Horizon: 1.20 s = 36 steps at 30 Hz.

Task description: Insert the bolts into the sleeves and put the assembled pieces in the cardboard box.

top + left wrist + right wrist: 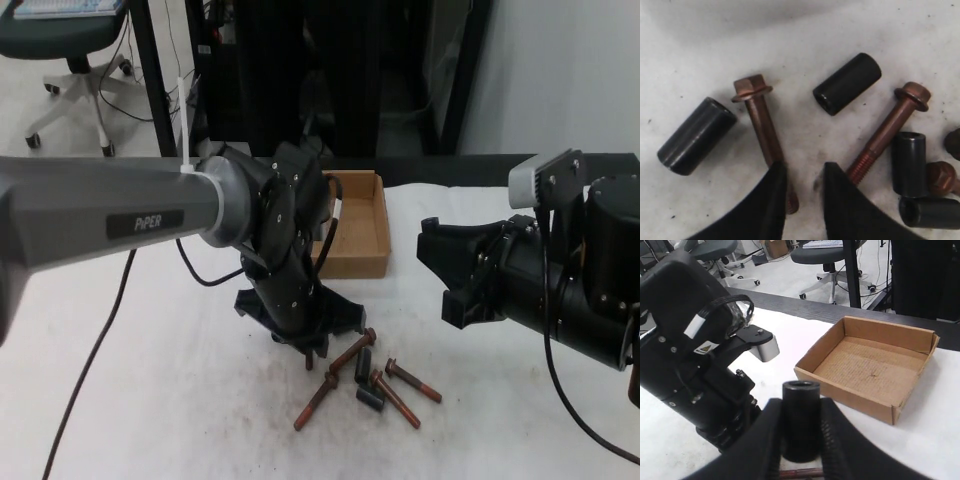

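Rusty bolts and black sleeves lie loose on the white bench. My left gripper (805, 172) hangs open just above them, its fingers only a little apart. The threaded end of one bolt (761, 122) lies against the inner side of one finger (767, 210), with bare cloth showing in the gap. A second bolt (890, 127) and sleeves (697, 135) (847, 83) (908, 162) lie around it. My right gripper (801, 402) is shut on an upright black sleeve (801, 425), raised above the bench to the right of the pile (365, 380). The cardboard box (840, 390) stands empty.
The box (350, 265) sits behind the pile, near the bench's far edge. In the high view the left gripper (312, 348) is down at the pile and the right gripper (445, 275) is off to the side. Office chairs (75, 60) stand on the floor beyond.
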Motion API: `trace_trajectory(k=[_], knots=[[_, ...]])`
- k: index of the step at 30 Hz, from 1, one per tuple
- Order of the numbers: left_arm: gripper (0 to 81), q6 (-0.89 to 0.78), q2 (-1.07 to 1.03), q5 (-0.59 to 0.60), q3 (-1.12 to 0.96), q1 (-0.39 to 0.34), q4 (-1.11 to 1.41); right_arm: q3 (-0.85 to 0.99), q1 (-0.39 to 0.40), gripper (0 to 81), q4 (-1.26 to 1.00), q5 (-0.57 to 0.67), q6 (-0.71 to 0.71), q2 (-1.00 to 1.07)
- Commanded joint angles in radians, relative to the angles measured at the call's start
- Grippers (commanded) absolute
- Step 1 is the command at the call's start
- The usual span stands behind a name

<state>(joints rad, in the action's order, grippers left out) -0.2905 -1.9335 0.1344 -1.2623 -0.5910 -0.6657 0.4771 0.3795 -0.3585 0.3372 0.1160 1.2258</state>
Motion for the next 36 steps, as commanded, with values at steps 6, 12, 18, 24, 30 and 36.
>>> trace_trajectory(k=[6,12,18,24,30,36], knots=[[24.5,0.044,0.005,-0.065,-0.012,-0.002,0.007,0.007,-0.006,0.8,-0.012,0.013,0.004,-0.008],[24.5,0.044,0.005,-0.080,-0.012,0.004,0.007,0.007,-0.006,0.8,-0.012,0.013,0.004,-0.008],[24.5,0.044,-0.013,-0.080,-0.020,0.005,0.010,0.007,-0.006,0.8,-0.012,0.013,0.004,-0.008],[24.5,0.044,-0.044,-0.080,-0.028,0.003,-0.005,0.007,-0.006,0.8,-0.012,0.013,0.004,-0.008],[6.6,0.066,-0.044,-0.080,-0.028,0.003,-0.006,0.007,-0.006,0.8,-0.012,0.013,0.004,-0.008],[0.2,0.245,-0.039,-0.072,-0.070,0.005,-0.171,0.007,-0.006,0.8,-0.012,0.013,0.004,-0.008]])
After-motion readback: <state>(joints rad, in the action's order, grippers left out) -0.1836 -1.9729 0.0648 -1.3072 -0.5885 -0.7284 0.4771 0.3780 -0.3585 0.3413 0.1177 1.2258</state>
